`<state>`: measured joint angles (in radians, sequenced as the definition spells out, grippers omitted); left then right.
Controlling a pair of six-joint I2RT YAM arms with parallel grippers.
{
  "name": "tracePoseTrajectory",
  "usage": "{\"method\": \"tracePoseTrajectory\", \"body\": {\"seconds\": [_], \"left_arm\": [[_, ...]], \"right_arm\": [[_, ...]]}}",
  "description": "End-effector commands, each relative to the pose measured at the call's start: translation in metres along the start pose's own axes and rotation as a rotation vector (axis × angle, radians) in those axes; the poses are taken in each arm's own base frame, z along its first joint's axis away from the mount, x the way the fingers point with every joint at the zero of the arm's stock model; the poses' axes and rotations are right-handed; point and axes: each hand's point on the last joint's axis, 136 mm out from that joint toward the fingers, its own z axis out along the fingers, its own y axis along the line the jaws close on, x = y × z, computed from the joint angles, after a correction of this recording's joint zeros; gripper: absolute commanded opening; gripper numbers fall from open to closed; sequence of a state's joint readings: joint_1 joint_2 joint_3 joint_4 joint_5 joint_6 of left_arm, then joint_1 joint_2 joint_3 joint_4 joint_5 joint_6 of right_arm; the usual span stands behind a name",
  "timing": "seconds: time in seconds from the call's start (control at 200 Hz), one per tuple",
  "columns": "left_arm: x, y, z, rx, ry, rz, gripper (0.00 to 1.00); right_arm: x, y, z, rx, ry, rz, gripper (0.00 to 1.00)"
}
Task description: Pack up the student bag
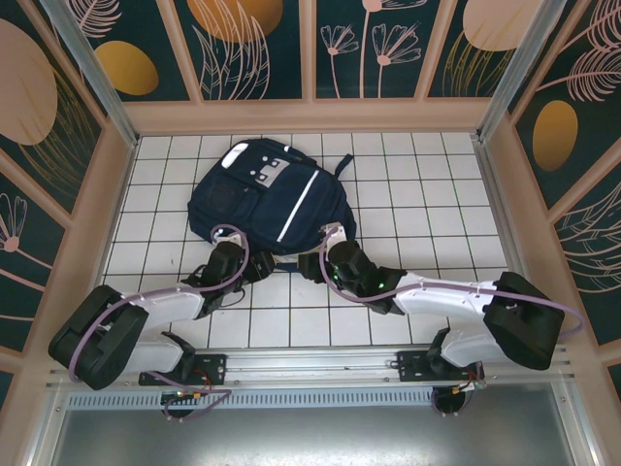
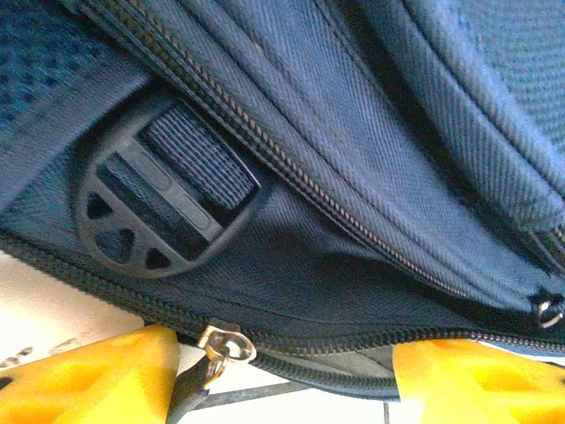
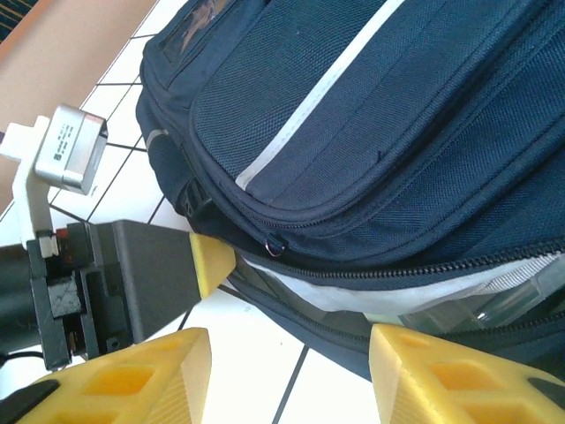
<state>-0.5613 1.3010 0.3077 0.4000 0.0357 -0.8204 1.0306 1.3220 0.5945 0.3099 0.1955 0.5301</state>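
The student bag point(image 1: 267, 194) lies flat on the white tiles, navy with a white stripe, its zipped mouth toward the arms. My left gripper point(image 1: 236, 254) is at the bag's near left edge. In the left wrist view it stands open point(image 2: 282, 375) around the main zip, and the metal zipper pull point(image 2: 225, 343) hangs loose beside the left finger. A black strap buckle point(image 2: 154, 208) sits above it. My right gripper point(image 1: 328, 254) is open point(image 3: 291, 371) at the partly unzipped mouth, where light grey lining point(image 3: 380, 287) shows. The bag's zipped edge and tile show between its fingers.
The white tiled table point(image 1: 427, 194) has free room right of the bag and in front of it. Wooden-framed patterned walls point(image 1: 310, 115) close in the back and both sides. A metal rail point(image 1: 310, 364) carries the arm bases at the near edge.
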Motion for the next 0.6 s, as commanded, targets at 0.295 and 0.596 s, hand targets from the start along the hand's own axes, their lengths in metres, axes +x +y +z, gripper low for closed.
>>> {"method": "tracePoseTrajectory", "body": {"seconds": [0.295,0.596], "left_arm": [[-0.058,0.027,-0.034,-0.263,-0.180,-0.011,0.74],[-0.091,0.046,-0.037,-0.327,-0.300,-0.057,0.74]], "right_arm": [[-0.013,-0.015,-0.006,0.037,-0.063,0.041,0.51],[0.011,-0.036,0.003,0.112,-0.009,0.118,0.51]]}}
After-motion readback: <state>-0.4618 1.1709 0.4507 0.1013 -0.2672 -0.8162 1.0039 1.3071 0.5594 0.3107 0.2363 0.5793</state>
